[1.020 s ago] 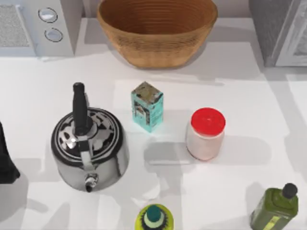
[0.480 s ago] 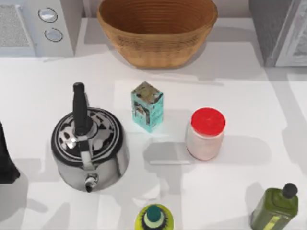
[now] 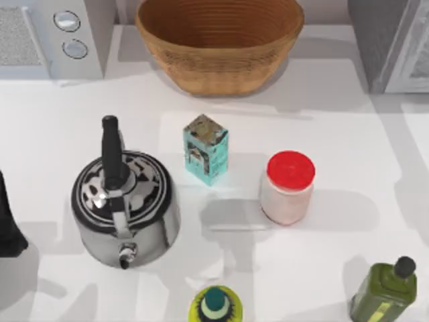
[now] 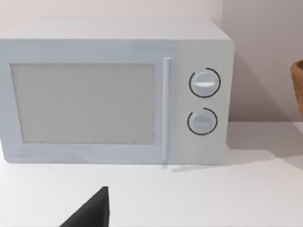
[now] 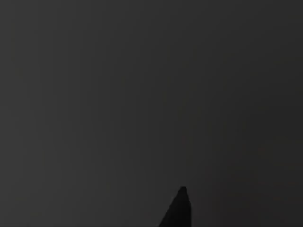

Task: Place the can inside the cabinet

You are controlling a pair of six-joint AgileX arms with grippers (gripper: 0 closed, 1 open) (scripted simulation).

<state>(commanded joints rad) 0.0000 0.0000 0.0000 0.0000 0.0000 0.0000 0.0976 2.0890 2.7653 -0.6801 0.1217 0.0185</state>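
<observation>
The left gripper [image 3: 8, 231] sits at the table's left edge, its opening impossible to tell; the right wrist view is dark.

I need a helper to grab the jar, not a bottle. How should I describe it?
Start at the big woven basket at the table's back edge, then come forward past the teal carton. The jar stands just right of that carton: whitish body, wide red lid.

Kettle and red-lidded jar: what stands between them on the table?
In the top view, a teal carton stands between the kettle and the jar, set slightly toward the basket.
</observation>
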